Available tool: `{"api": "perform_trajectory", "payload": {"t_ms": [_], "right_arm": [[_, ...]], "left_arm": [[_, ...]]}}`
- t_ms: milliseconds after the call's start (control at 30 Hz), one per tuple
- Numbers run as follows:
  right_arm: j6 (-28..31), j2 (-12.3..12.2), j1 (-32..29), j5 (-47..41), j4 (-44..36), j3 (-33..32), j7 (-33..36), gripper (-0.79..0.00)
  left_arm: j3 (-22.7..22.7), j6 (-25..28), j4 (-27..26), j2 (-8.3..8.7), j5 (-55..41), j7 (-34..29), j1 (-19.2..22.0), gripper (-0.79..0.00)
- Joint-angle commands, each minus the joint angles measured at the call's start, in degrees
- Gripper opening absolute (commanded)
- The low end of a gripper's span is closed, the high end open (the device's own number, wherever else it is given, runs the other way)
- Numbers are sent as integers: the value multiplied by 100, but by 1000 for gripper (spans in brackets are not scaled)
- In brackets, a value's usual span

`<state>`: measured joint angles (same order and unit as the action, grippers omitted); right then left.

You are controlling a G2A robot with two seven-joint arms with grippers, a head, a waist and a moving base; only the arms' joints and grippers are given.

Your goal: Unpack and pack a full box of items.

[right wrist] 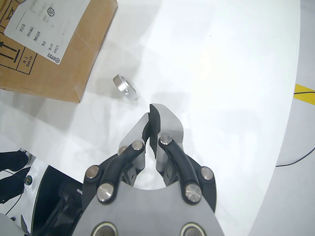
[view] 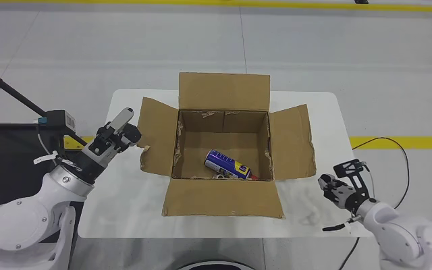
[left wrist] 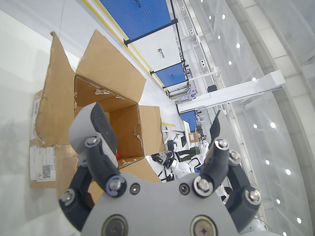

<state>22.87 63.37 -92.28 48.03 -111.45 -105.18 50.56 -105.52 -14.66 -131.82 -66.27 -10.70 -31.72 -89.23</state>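
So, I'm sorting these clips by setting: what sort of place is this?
Most likely a big indoor robot lab or test hall: yellow floor lines, blue partition panels, and a high white ceiling with rows of lights.

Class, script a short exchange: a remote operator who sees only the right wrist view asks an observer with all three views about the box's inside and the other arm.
Operator: I only see the box's outer wall. What's inside?
Observer: The box stands open, flaps spread, and a blue spray can lies on its side on the bottom.
Operator: Where's the left gripper?
Observer: The left gripper is beside the box's left flap, fingers wide open, holding nothing.
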Motion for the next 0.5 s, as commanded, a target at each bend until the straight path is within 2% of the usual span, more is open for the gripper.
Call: {"api": "perform_trajectory", "payload": {"t_ms": [0, 100, 233, 333, 467], "right_arm": [[-3, -12, 27, -21, 2, 7, 21, -693], [-9, -32, 65, -60, -14, 13, 63, -628], [-17, -58, 102, -92, -53, 10, 101, -505], [-34, -80, 127, -91, -110, -36, 113, -388], [-42, -115, 163, -144, -281, -195, 122, -169]], "left_arm": [[0, 0, 0, 0, 0, 0, 0, 0], [0, 0, 0, 0, 0, 0, 0, 0], [0, 0, 0, 0, 0, 0, 0, 0], [0, 0, 0, 0, 0, 0, 0, 0], [7, 58, 10, -3, -7, 87, -10, 0]]}}
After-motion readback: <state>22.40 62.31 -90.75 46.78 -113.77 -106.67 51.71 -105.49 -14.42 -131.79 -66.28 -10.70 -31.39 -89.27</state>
